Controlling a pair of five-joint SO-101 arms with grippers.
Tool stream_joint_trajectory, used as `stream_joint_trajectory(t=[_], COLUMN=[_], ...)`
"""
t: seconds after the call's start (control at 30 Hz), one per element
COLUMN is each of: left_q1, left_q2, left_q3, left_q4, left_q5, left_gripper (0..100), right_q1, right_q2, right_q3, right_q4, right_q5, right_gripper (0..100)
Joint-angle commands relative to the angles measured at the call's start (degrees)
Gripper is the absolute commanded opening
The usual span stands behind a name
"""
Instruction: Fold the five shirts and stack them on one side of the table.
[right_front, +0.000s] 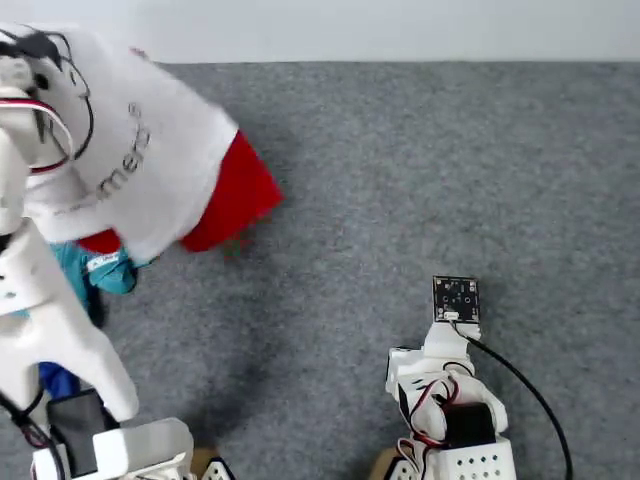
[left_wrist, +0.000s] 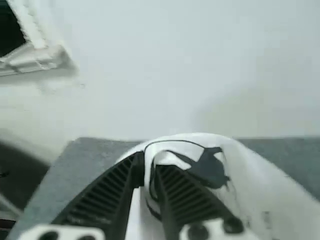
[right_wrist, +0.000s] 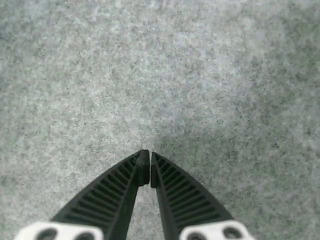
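The left claw (left_wrist: 147, 170) was clenched on a fold of the white shirt (right_front: 150, 160), held at the upper left of the high view over the red shirt (right_front: 235, 200) and teal shirt (right_front: 110, 272). So thin a pinch might slip, or spill cloth over the nearby tabletop (right_front: 450, 170) edge. The right claw (right_wrist: 146, 172) sat clenched and empty. Open room lay centre and right.

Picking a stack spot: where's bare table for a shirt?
Free: grey felt table from the red shirt across to the right edge, ahead of the right arm. Crowded: left side, white printed shirt in the left gripper overlapping the red one and a teal shirt.
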Motion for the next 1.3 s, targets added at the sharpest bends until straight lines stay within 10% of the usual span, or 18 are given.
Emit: stream_joint_trajectory(t=[0.0, 0.23, 0.87, 1.27], left_q1=[12.2, 26.8, 30.2, 30.2], left_q2=[-1.7, -2.5, -1.2, -2.2], left_q3=[0.7, -2.5, 7.3, 5.9], left_q4=[7.5, 1.4, 11.7, 11.5], left_q5=[-7.2, -2.8, -8.9, -11.6], left_gripper=[0, 0, 13, 0], right_q1=[0.6, 0.6, 0.6, 0.6], right_q2=[-0.6, -0.6, -0.6, -0.6], right_q3=[0.9, 0.9, 0.9, 0.9], right_q4=[0.4, 0.4, 0.4, 0.4], right_q5=[0.3, 0.3, 0.3, 0.3], right_gripper=[0.9, 0.9, 0.9, 0.9])
